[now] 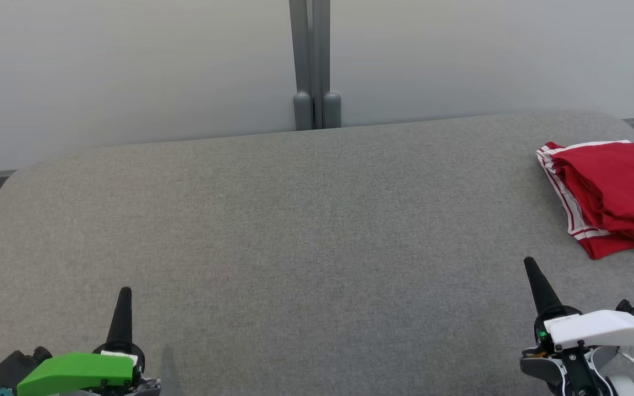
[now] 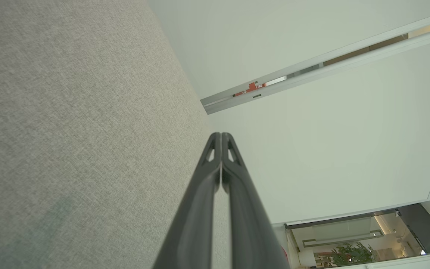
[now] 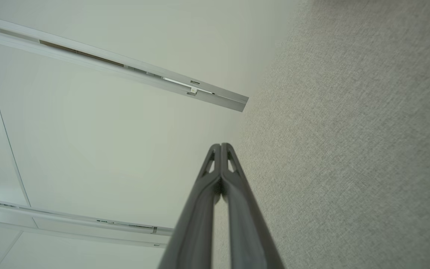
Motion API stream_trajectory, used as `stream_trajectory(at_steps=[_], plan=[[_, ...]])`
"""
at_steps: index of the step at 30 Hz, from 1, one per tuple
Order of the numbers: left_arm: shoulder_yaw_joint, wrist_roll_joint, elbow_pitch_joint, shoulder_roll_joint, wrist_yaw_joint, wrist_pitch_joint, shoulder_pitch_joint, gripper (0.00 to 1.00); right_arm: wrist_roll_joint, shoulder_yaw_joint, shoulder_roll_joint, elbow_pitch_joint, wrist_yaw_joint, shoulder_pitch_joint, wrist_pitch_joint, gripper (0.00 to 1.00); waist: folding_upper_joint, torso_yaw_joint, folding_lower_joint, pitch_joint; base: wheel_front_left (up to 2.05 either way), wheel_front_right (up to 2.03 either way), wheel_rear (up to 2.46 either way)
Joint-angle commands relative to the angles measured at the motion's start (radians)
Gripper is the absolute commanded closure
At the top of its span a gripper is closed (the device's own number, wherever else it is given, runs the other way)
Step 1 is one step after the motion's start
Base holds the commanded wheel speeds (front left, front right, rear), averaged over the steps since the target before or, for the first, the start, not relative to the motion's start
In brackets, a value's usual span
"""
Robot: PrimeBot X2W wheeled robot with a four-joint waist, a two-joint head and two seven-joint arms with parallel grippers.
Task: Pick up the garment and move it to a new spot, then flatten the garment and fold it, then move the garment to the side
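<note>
A red garment (image 1: 611, 192) with white stripes along its edge lies folded in a compact stack at the far right of the grey fabric-covered table (image 1: 295, 231). At the lower left of the head view my left gripper (image 1: 124, 294) rests shut, far from the cloth. My right gripper (image 1: 531, 267) points up at the lower right, shut, a short way in front of and to the left of the garment. In the left wrist view the left gripper (image 2: 221, 135) has its two fingers pressed together with nothing between them, as does the right gripper (image 3: 220, 145) in the right wrist view.
A grey post (image 1: 312, 60) stands against the pale wall behind the table's far edge. The table's corners are rounded, and its right edge runs close beside the garment.
</note>
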Motion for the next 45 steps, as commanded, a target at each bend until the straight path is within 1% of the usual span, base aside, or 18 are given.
stream_trajectory(at_steps=[1,22,40,45], plan=[[0.008,-0.024,-0.002,0.008,-0.010,0.007,-0.032,1.00,0.027,-0.006,-0.002,-0.002,0.001,-0.021,0.008,1.00,0.0000,0.001,0.0000,0.002,0.00,0.00,0.00],[0.038,-0.195,0.017,0.005,-0.028,0.055,-0.078,1.00,0.199,-0.036,0.002,0.011,0.001,-0.055,0.056,1.00,0.0000,0.005,0.0000,0.027,0.00,0.00,0.00],[0.060,-0.318,0.031,0.002,-0.043,0.090,-0.112,1.00,0.324,-0.059,0.006,0.021,0.001,-0.082,0.092,1.00,0.0000,0.010,0.0000,0.048,0.00,0.00,0.00],[0.065,-0.338,0.034,0.002,-0.045,0.098,-0.119,1.00,0.347,-0.064,0.007,0.022,0.001,-0.086,0.098,1.00,0.0000,0.011,0.0000,0.052,0.00,0.00,0.00]])
